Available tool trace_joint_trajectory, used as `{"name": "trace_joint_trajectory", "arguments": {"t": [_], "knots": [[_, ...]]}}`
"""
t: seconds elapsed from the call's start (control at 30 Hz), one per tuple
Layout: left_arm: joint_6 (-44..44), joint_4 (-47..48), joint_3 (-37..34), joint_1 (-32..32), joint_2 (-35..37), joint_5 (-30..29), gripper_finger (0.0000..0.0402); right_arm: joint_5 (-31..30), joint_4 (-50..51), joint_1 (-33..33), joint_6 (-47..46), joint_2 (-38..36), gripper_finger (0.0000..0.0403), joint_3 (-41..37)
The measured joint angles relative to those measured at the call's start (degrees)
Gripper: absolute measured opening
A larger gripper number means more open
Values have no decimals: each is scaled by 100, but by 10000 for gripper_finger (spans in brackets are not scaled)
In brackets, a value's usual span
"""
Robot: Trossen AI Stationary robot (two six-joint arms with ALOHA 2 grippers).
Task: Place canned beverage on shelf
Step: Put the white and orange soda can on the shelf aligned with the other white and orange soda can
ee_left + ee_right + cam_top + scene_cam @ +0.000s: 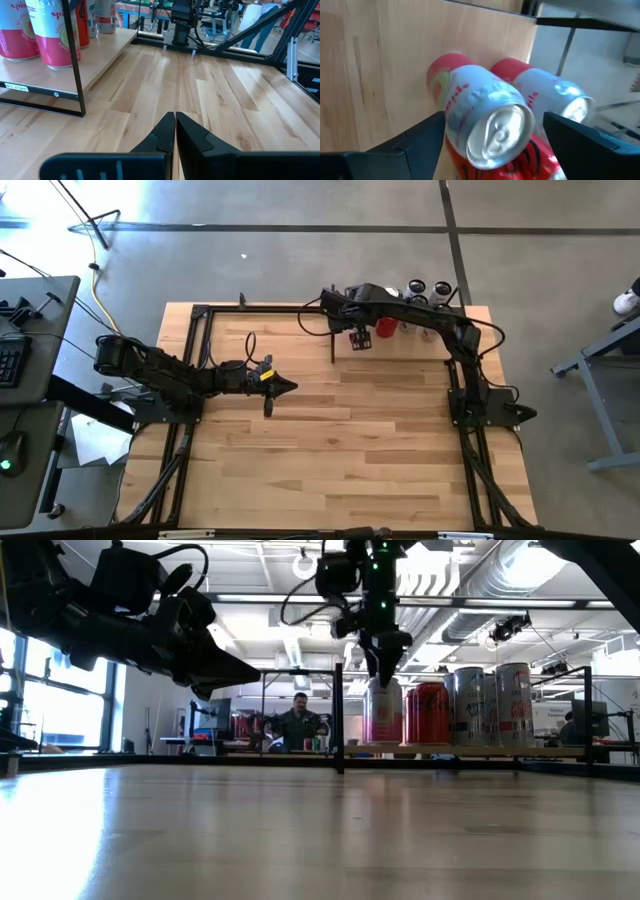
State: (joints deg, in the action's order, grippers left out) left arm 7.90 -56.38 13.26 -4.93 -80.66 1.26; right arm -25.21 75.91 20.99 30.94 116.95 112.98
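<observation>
Your left end effector (287,387) hovers fully closed and empty over the worktop (350,460) left of centre, while your right end effector (384,668) straddles, fingers spread, a pink-and-white can (382,711) standing on the far shelf (97,57).

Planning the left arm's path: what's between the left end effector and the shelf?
Only bare tabletop between left end effector and shelf, per the high view.

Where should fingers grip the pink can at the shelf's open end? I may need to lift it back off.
Grip the pink can across its round upper body from above, as the right gripper is placed: it stands upright with a red can close alongside.
</observation>
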Motion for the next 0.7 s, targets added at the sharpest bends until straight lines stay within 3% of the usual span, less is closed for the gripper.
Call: {"name": "trace_joint_trajectory", "arguments": {"t": [0.23,0.47,0.6,0.7], "knots": [[0,0,0,0,0,1,7,-110,594,-335,-722,-10,321,808],[-7,-2,0,0,0,2,7,464,1232,-605,-2175,-15,318,1374],[-11,-2,0,0,0,-31,7,-103,884,-711,-2782,-17,278,866],[-9,0,0,0,0,-44,7,-228,430,-792,-2855,-68,210,139]]}}
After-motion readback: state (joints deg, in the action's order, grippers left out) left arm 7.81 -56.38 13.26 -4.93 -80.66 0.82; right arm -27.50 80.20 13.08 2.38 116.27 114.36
